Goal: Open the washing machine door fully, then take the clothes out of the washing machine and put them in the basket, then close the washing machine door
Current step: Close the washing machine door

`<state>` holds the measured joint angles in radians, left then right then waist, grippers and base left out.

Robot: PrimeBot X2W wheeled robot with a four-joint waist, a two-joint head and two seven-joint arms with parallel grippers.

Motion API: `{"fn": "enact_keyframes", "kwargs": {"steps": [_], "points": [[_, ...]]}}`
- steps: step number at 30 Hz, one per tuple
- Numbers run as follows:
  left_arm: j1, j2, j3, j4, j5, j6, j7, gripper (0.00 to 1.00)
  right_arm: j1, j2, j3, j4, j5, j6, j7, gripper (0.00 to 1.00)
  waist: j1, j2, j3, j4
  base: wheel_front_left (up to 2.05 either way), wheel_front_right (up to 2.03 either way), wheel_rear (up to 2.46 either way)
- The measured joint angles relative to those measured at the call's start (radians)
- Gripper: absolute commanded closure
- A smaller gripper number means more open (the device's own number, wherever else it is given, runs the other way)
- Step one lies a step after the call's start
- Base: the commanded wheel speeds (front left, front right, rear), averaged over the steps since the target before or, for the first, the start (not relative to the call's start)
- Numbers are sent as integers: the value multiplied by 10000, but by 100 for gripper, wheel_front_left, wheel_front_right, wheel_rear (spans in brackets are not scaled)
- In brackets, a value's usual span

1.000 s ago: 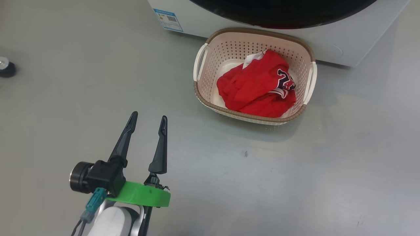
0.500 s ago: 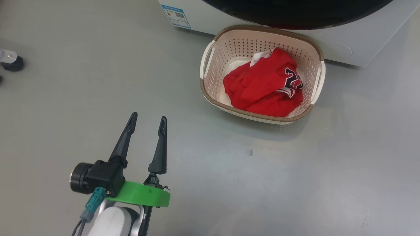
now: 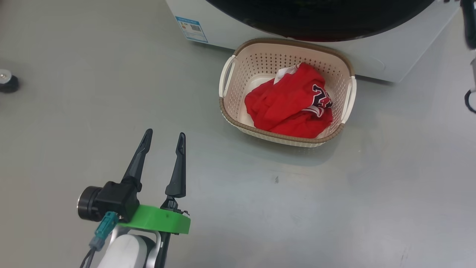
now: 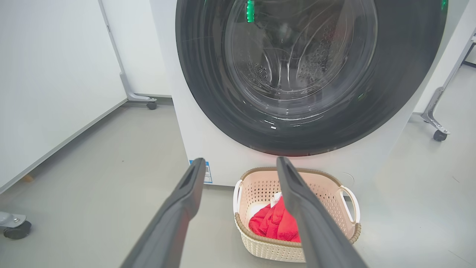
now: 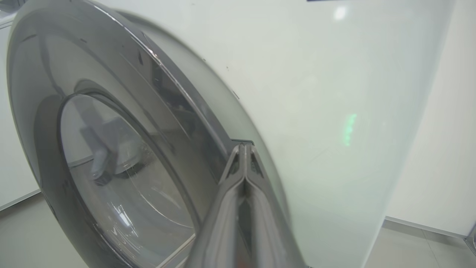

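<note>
– Any readable writing?
– No: you'll find the small blue label (image 3: 191,28) too small. The bright red fabric clothes (image 3: 286,108) lie in the cream perforated basket (image 3: 238,74), two o'clock of your spread left pincer (image 3: 164,132); right pincer (image 5: 243,147) closed.

The left gripper (image 3: 165,133) has two long black fingers (image 3: 138,163), thin and pointed at the tips. They grow out of a black block (image 3: 119,197). A round black knob (image 3: 86,203) with a silver rim sticks out on its left side. Under the block sits a bright green ring (image 3: 158,219). A blue-green plug (image 3: 102,230) with a grey cable (image 3: 88,257) hangs beside the smooth white forearm (image 3: 124,253). The right gripper (image 5: 243,147) has dark grey fingers with small hollows by the tips.
</note>
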<state>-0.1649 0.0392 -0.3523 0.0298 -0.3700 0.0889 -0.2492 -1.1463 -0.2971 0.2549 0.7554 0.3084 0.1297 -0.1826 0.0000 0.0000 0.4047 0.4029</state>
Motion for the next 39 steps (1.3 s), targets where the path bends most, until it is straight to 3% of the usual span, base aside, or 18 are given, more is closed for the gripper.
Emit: {"fn": "enact_keyframes", "kwargs": {"steps": [15,16,18,19,20,21,22,23,39], "points": [[22,27,422,144,8,44,-2,0,2571,324,-167,-558,708,0,-650,100,0,0,-834,-728,0,0,0],[24,58,443,150,10,44,-2,0,2767,368,-186,-646,757,0,-650,94,0,0,-891,-804,0,0,0],[33,117,479,186,23,44,-4,0,3183,445,-230,-775,792,0,-652,59,0,0,-1003,-953,0,0,0],[39,142,483,209,38,44,-31,0,3425,472,-230,-813,802,0,-652,52,0,0,-1063,-1032,0,0,0],[48,155,485,219,38,44,-29,0,3686,500,-244,-849,840,0,-652,52,0,0,-1123,-1108,0,0,0],[58,161,500,226,38,44,-31,0,3971,548,-272,-872,890,0,-652,27,0,0,-1187,-1186,0,0,0],[71,165,531,240,38,44,-31,0,4243,602,-290,-880,892,0,-652,10,0,0,-1251,-1262,0,0,0],[91,173,573,253,38,44,-31,0,4515,675,-336,-886,943,0,-652,3,0,0,-1319,-1337,0,0,0],[876,660,591,518,203,40,-29,0,7619,1346,-838,-2554,1112,-380,-652,0,0,0,-2556,-2488,0,0,0]]}}
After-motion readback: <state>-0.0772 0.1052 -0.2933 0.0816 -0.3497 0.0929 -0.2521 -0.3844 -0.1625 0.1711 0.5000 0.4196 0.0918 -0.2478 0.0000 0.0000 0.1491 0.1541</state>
